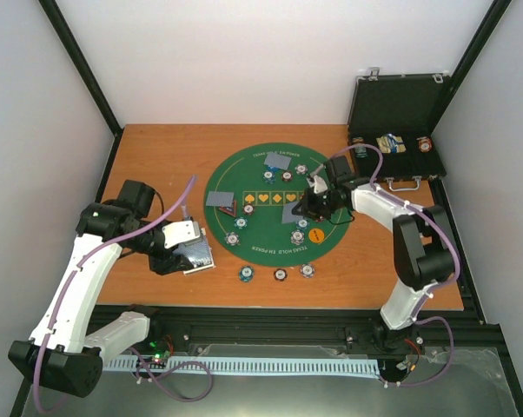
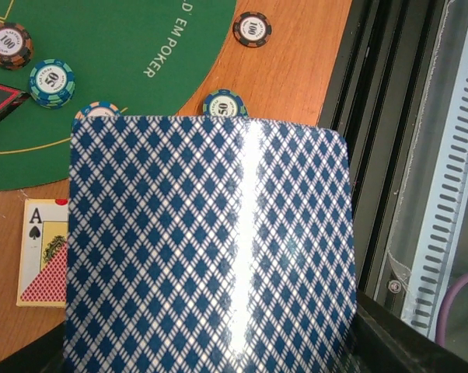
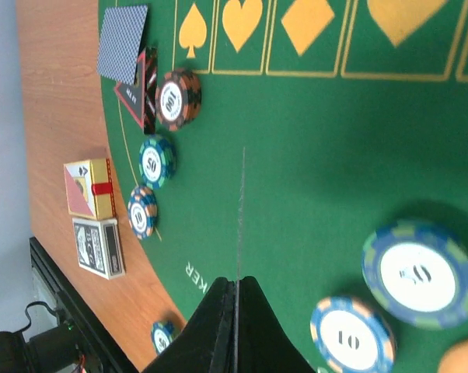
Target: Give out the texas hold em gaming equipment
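We see a wooden desk (image 1: 157, 156) bearing a round green mat (image 1: 248, 178), with a black case (image 1: 396, 104) open at the far right corner. Our left hand (image 1: 195, 252), just off the mat's left edge, grasps a pack of blue-checked cards (image 2: 211, 241) over the wood. Our right hand (image 3: 235, 286) hangs clenched, holding a card, above the mat's right side. Face-down cards (image 1: 218, 198) lie on the mat, striped chips (image 3: 420, 272) dot the green, and three more chips (image 1: 280, 274) sit on the wood just beside its near edge
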You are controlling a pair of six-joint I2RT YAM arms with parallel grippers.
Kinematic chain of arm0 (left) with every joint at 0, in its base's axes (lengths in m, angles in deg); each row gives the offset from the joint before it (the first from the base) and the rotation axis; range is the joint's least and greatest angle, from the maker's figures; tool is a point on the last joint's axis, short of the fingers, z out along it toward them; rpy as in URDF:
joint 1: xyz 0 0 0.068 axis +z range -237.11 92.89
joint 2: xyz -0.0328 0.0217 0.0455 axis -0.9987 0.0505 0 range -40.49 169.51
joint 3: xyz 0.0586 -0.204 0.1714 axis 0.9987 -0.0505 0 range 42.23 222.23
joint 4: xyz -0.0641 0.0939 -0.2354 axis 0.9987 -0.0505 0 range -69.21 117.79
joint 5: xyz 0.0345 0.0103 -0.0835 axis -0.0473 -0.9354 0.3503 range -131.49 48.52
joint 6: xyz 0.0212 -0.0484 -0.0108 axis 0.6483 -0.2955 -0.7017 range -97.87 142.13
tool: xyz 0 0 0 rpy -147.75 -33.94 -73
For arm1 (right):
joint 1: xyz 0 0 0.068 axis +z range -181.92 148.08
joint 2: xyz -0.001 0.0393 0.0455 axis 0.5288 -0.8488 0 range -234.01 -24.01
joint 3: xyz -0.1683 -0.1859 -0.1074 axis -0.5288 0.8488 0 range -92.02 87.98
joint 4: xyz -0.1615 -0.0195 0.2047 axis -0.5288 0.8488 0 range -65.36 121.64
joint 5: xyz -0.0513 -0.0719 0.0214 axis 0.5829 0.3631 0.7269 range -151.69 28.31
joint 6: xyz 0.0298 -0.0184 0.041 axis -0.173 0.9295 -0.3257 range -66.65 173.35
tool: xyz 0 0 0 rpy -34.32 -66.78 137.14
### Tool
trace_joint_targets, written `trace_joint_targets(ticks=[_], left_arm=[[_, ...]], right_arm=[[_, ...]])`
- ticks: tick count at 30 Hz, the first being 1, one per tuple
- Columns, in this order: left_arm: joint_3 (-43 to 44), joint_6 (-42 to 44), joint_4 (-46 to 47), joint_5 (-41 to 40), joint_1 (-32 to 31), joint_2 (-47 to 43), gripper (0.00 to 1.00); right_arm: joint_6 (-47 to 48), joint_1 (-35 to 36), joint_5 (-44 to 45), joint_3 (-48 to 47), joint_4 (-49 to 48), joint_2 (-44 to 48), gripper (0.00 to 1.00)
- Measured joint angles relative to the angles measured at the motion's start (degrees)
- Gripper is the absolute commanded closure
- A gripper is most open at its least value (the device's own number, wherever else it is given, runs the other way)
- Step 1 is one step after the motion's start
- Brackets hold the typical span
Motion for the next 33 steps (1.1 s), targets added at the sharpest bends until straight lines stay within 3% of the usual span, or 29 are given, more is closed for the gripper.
trace_joint_targets(ticks=[9, 18, 33], left_arm=[[0.3, 0.0, -0.3, -0.3, 0.0, 0.0, 0.85], [0.3, 0.0, -0.4, -0.4, 0.0, 0.0, 0.85], [0.3, 0.0, -0.5, -0.4, 0.0, -1.0, 0.85]], right_arm=[[1.7, -0.1, -0.9, -6.4, -0.3, -11.0, 0.97], [3.3, -0.2, 2.0, -7.8, 2.2, -13.2, 0.97], [-1.2, 0.0, -4.8, 5.0, -3.5, 0.3, 0.97]])
